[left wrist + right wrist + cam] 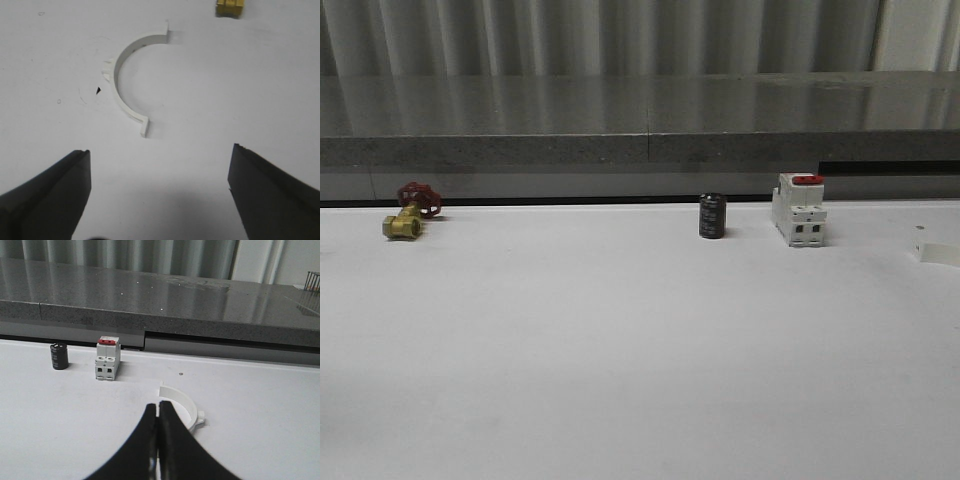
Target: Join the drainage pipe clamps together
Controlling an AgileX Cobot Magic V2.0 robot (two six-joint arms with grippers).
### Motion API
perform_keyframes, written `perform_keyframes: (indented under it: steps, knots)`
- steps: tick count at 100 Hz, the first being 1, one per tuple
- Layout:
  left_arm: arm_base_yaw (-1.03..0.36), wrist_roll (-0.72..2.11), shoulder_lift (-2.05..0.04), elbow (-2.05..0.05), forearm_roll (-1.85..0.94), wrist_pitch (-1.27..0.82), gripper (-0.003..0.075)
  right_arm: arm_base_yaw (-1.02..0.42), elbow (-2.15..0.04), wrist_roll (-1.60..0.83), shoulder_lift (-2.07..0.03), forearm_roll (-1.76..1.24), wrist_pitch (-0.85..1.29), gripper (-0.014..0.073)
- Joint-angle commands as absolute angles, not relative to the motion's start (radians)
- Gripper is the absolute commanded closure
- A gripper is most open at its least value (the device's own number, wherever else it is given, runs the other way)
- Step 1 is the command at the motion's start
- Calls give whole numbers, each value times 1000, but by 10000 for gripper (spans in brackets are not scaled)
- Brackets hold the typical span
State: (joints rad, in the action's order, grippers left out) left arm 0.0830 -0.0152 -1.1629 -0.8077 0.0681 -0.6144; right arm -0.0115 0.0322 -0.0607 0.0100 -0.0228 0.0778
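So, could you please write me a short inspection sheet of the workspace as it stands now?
Surface: white table, a few small specks.
Job's things: two clamp halves apart; one half-ring lies flat ahead of the left gripper, the other half-ring sits beyond the right gripper.
Clutter: brass valve with red handle, black cylinder, white breaker with red switch.
Grippers: left fingers wide open, empty; right fingers shut, empty.
Cables: nothing seen.
Surroundings: grey stone ledge, corrugated wall.
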Motion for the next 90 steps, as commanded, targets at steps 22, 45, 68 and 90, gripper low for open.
perform_keyframes:
  steps: [22,45,68,90]
  knots:
    - [197,-23,-1428,-1074,74,-662,209,-6,11,-63,28,-17,-11,658]
    - [211,-17,-1625,-1232,74,-772,209,-6,11,-63,28,-17,-11,658]
    - [211,66,-1789,-1356,70,-809,209,-6,11,-63,28,-17,-11,658]
    - [211,107,-1905,-1431,68,-809,209,-6,11,-63,28,-17,-11,658]
